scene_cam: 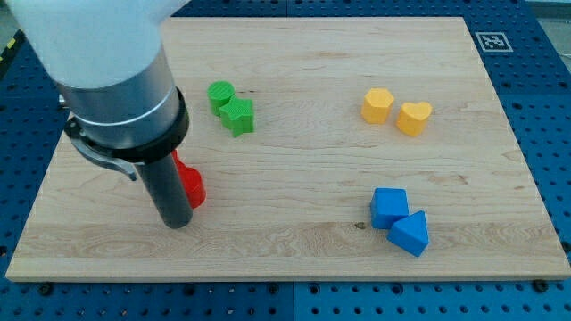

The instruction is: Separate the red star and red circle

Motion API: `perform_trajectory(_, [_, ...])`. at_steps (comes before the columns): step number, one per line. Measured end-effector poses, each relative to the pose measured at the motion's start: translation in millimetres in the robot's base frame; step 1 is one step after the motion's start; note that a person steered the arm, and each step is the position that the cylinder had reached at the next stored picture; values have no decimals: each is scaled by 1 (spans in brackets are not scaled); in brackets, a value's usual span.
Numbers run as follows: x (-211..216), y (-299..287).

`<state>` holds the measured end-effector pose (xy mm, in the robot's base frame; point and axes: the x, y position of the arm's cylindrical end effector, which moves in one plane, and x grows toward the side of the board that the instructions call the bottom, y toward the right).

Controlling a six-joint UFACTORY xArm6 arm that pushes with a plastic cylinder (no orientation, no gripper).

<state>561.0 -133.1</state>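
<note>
Two red pieces (190, 182) show at the view's left, mostly hidden behind the dark rod. I cannot tell which is the red star and which the red circle, or whether they touch. My tip (177, 222) rests on the board just below and left of the visible red edge, touching or nearly touching it.
A green circle (219, 94) and green star (238, 116) sit together at the view's upper middle. Two yellow blocks (377, 105) (414, 117) lie at the upper right. A blue cube (389, 207) and blue triangle (409, 233) lie at the lower right. The wooden board (303, 259) ends near the bottom.
</note>
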Motion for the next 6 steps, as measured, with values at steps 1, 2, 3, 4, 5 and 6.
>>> perform_trajectory(1, [-3,-19])
perform_trajectory(2, [-5,-18])
perform_trajectory(3, [-13,5])
perform_trajectory(4, [-19,31])
perform_trajectory(5, [-19,34])
perform_trajectory(6, [-7,42])
